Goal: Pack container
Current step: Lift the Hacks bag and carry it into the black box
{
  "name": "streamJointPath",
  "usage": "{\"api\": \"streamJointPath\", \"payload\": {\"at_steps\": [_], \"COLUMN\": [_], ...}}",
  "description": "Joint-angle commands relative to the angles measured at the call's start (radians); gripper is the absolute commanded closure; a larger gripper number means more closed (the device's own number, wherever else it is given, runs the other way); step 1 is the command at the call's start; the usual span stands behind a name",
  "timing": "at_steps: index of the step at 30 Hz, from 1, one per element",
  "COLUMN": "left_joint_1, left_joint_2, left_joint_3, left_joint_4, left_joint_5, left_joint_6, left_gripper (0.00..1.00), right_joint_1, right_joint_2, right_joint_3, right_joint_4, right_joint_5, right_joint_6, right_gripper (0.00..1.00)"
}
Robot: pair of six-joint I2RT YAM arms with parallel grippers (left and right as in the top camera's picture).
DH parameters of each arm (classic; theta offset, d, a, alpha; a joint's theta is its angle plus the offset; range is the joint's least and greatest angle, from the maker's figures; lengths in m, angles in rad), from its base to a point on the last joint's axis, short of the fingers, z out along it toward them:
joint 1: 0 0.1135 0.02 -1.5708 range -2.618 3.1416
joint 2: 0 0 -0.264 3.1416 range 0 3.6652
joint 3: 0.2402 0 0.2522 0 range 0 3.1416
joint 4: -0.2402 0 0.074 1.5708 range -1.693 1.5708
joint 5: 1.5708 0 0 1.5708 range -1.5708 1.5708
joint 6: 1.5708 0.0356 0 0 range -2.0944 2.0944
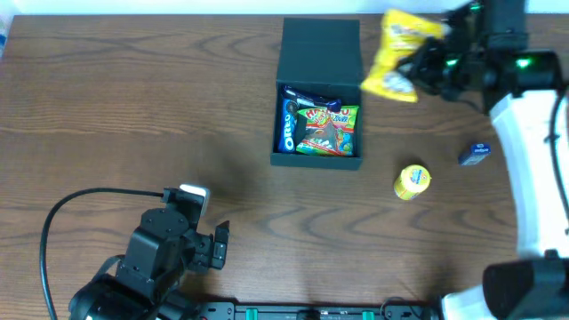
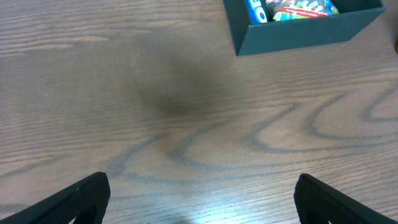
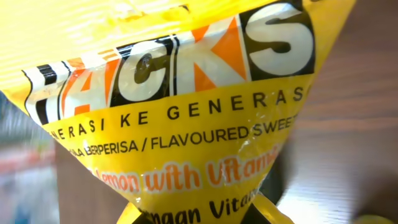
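The dark teal container (image 1: 277, 84) stands at the table's back centre with its flap lid (image 1: 320, 44) folded open behind it. Inside lie a blue Oreo packet (image 1: 289, 124) and a green snack packet (image 1: 331, 129). My right gripper (image 1: 422, 62) is shut on a yellow sweets bag (image 1: 396, 53), held in the air just right of the lid. That bag (image 3: 174, 93) fills the right wrist view, pinched at the bottom by the right gripper (image 3: 199, 216). My left gripper (image 1: 213, 218) stands open near the front left, over bare wood. The left wrist view shows the left gripper (image 2: 202, 199) empty and the container (image 2: 298, 37) far ahead.
A round yellow packet (image 1: 412, 181) lies on the table to the right of the container. A small blue packet (image 1: 475, 154) lies further right, close to the right arm. A black cable (image 1: 62, 209) loops at the front left.
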Motion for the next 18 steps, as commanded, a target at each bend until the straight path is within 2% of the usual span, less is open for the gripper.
{"api": "streamJointPath", "payload": {"at_steps": [1, 3, 7, 18], "left_joint_1": [0.005, 0.005, 0.005, 0.005], "left_joint_2": [-0.002, -0.002, -0.002, -0.002], "left_joint_3": [-0.002, -0.002, -0.002, -0.002], "left_joint_4": [-0.001, -0.001, -0.001, -0.001], "left_joint_5": [0.000, 0.000, 0.000, 0.000], "left_joint_6": [0.011, 0.011, 0.011, 0.011], "left_gripper": [0.04, 0.04, 0.04, 0.04], "right_joint_1": [0.125, 0.216, 0.293, 0.354], "right_joint_2": [0.001, 0.025, 0.085, 0.298], "right_joint_3": [0.007, 0.007, 0.007, 0.007], "right_joint_4": [-0.004, 0.004, 0.019, 0.027], "right_joint_5": [-0.053, -0.039, 0.003, 0.003], "right_joint_6": [-0.082, -0.077, -0.051, -0.014], "right_gripper": [0.99, 0.99, 0.99, 0.99]}}
